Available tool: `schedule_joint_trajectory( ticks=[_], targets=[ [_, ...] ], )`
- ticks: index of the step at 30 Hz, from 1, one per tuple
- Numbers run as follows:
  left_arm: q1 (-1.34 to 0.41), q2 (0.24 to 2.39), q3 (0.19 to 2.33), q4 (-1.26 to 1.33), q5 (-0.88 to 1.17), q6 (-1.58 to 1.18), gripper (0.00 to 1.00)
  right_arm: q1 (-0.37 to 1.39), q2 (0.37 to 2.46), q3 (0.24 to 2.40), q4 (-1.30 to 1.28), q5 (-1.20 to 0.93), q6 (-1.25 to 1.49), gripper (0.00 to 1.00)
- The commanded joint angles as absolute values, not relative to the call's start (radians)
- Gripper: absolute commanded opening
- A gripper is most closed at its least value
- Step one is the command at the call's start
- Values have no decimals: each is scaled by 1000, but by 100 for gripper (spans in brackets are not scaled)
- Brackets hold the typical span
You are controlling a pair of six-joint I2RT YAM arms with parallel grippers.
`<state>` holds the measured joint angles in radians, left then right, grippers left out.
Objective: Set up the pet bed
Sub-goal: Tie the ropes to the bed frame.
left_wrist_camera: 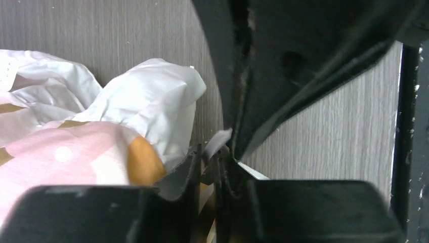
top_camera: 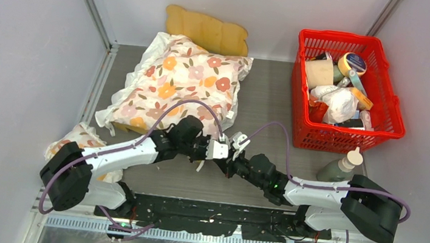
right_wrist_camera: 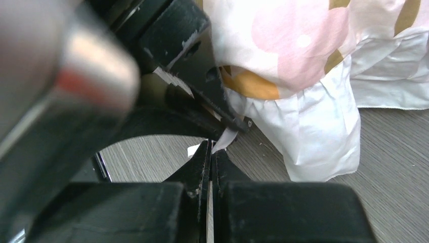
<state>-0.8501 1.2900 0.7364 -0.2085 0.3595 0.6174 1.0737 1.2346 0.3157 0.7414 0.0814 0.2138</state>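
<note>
The pet bed shows only as its scalloped light-wood headboard (top_camera: 207, 30) at the back and a strip of its near edge; the rest is hidden under the white floral cushion (top_camera: 177, 83). My left gripper (top_camera: 214, 151) and right gripper (top_camera: 228, 155) meet tip to tip just off the cushion's near right corner. In the left wrist view my left gripper (left_wrist_camera: 215, 162) is shut on a thin white tag (left_wrist_camera: 218, 139) beside the cushion's corner (left_wrist_camera: 152, 96). In the right wrist view my right gripper (right_wrist_camera: 211, 152) is shut on the same white tag (right_wrist_camera: 225, 137), with the cushion (right_wrist_camera: 293, 35) just beyond.
A red plastic basket (top_camera: 338, 36) full of items stands at the back right. A grey-green bottle (top_camera: 342, 166) stands in front of it, near my right arm. A second small floral pillow (top_camera: 78, 142) lies at the left by my left arm's base.
</note>
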Motion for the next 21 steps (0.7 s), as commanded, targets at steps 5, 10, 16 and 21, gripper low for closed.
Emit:
schedule_joint_trajectory(
  ticks=[5, 10, 16, 21],
  targets=[
    [-861, 1288, 769, -111, 301, 596, 0, 1082, 1162, 345, 758, 97, 265, 27],
    [-861, 1231, 731, -98, 247, 513, 0, 1081, 1055, 302, 698, 140, 386, 50],
    [-861, 1114, 626, -87, 222, 439, 0, 1081, 988, 313, 564, 215, 454, 53],
    [-861, 967, 550, -107, 208, 375, 0, 1081, 1056, 372, 489, 290, 449, 61]
  ],
)
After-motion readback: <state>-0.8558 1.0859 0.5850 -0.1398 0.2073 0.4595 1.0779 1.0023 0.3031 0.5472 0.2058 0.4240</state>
